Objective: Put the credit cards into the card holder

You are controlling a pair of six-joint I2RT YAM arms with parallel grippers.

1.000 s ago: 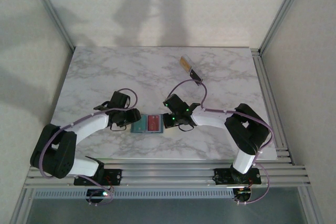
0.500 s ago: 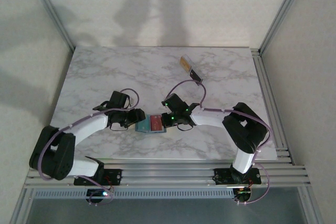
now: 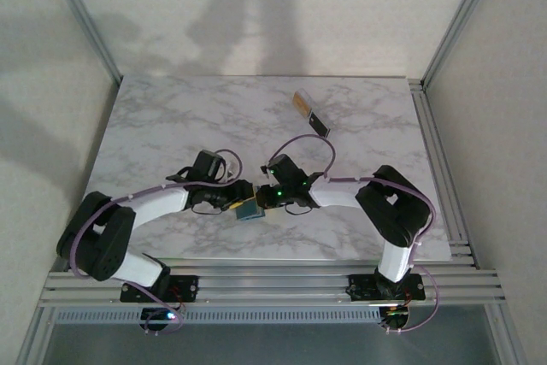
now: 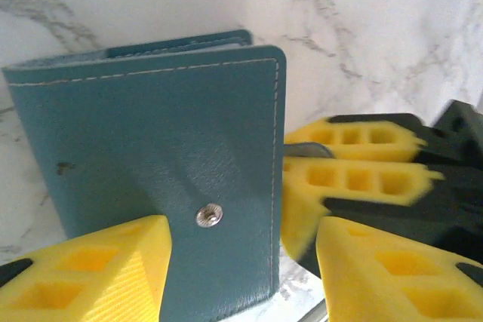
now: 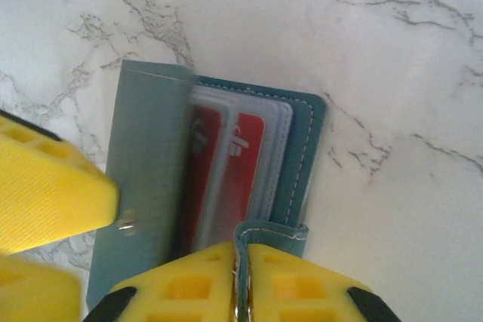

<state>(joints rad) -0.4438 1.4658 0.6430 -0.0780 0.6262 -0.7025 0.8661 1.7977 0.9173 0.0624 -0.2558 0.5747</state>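
Surface: grey-veined marble tabletop point(image 3: 154, 126), pale walls point(image 3: 299, 6) around it.
Card holder point(image 3: 311, 114): the teal wallet, near-centre, between the two grippers.
Red cards point(image 5: 245, 171): sleeved in teal wallet point(image 3: 250, 208), near-centre.
Left jaws: open astride the wallet cover.
Right jaws: pinching the wallet's edge.

A robotics lab cell: aluminium frame point(image 3: 453, 32), plain white walls point(image 3: 342, 6); marble-look tabletop point(image 3: 162, 126).

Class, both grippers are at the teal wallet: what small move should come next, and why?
Probably the left gripper should swing the cover closed, with the right gripper pinching the closing tab as anchor. The teal wallet stands half folded, its cover partly hiding the red cards, which are already in the card holder's sleeves.
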